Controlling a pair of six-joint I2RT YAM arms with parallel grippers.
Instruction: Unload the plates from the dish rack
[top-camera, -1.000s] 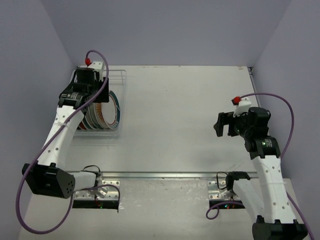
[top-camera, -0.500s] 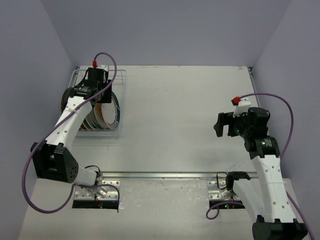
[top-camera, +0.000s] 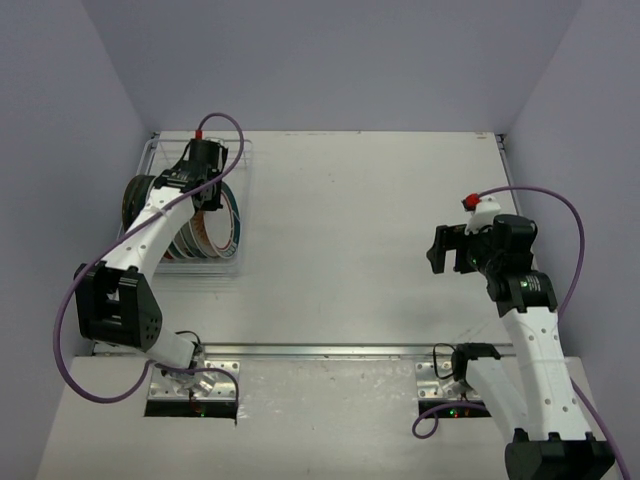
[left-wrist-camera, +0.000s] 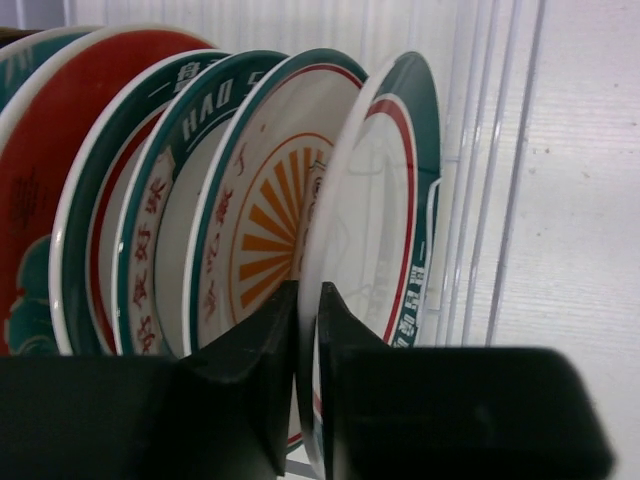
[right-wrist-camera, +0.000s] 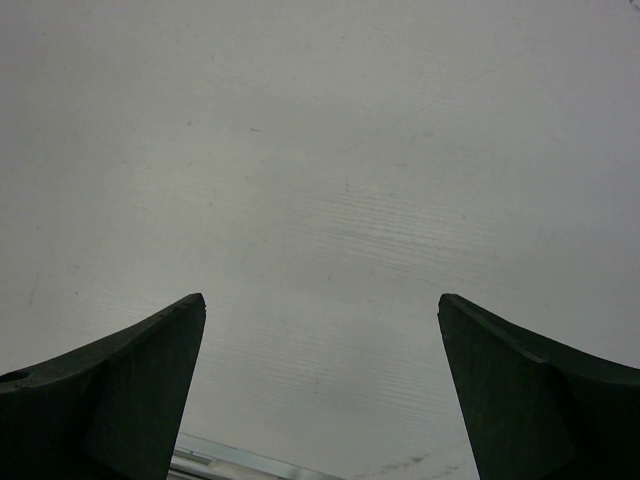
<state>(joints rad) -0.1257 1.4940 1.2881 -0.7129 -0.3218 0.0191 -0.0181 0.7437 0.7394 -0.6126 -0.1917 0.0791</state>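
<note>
No plate on counter (top-camera: 350, 230) yet; plates (top-camera: 205, 238) stand on edge in dish rack (top-camera: 240, 152), far left. Left hand (left-wrist-camera: 308, 300) pinches rim of green-rimmed front plate (left-wrist-camera: 375, 200). Right hand (right-wrist-camera: 320, 330) spread, well apart.

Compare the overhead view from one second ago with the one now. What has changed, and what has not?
The left gripper came down lower at the dish rack. It now pinches the rim of the green-rimmed end plate. The right gripper, open, the other plates and the rack stayed put.
</note>
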